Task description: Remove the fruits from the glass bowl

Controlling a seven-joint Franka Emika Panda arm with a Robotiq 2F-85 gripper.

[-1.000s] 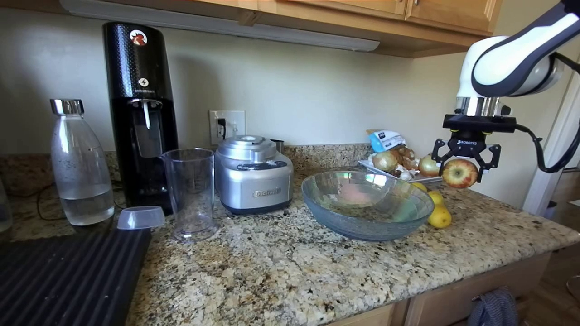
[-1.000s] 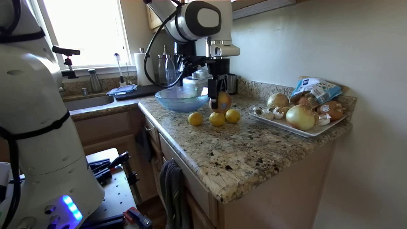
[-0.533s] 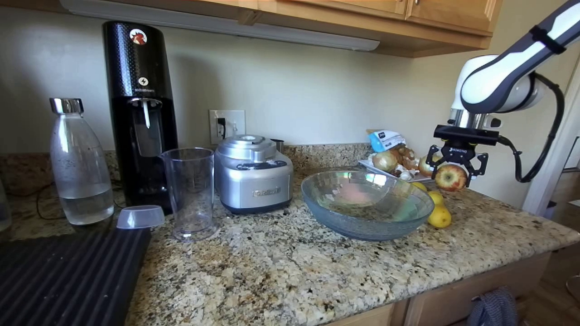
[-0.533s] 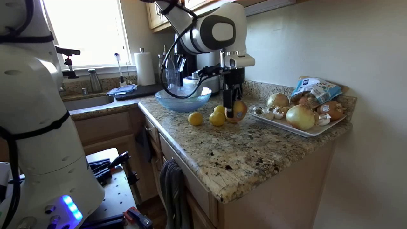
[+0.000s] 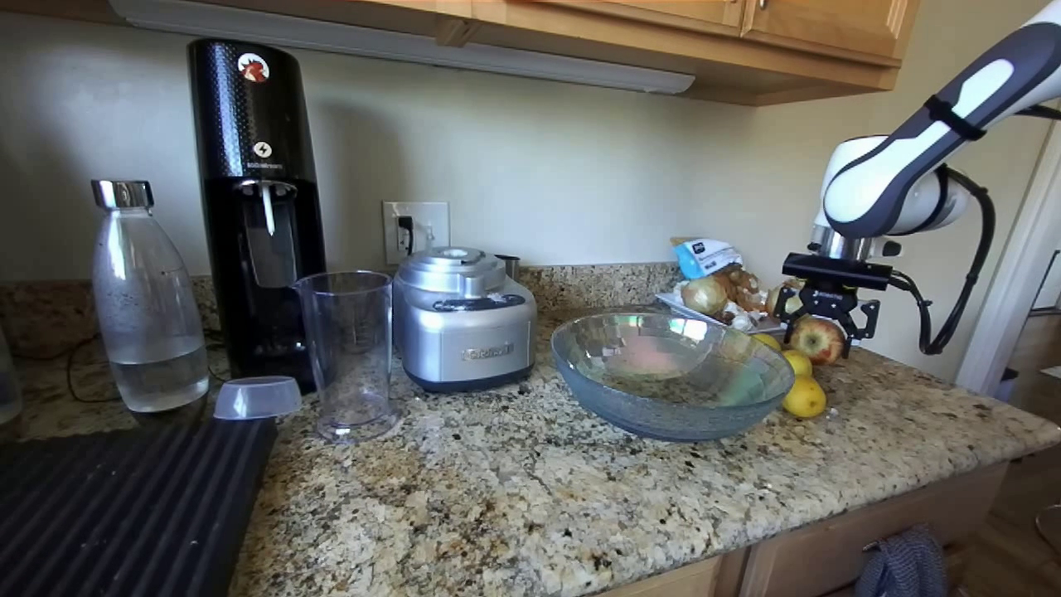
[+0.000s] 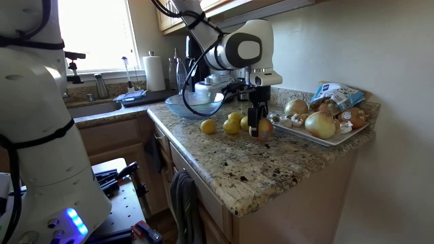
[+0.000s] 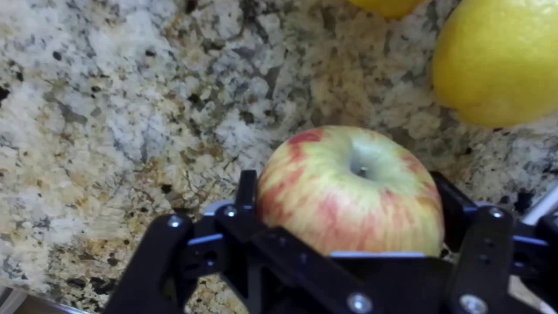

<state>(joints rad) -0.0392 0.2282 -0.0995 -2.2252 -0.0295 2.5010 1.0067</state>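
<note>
There were four lemons [image 6: 231,126], one apple [image 7: 344,196] and one glass bowl [image 5: 663,419]. Of onions [image 6: 320,124], at least three could be counted. There were also one white tray [image 6: 341,136], one food processor [image 5: 467,330], one soda maker [image 5: 255,149] and two clear bottles [image 5: 151,307].

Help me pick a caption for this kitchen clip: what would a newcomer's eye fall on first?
Probably the red-and-yellow apple, held in the black Robotiq gripper close to the granite countertop. Next, perhaps, the wide glass bowl on that countertop, with four yellow lemons near it. The tall black soda maker, toward the left in an exterior view, would likely stand out too.
</note>
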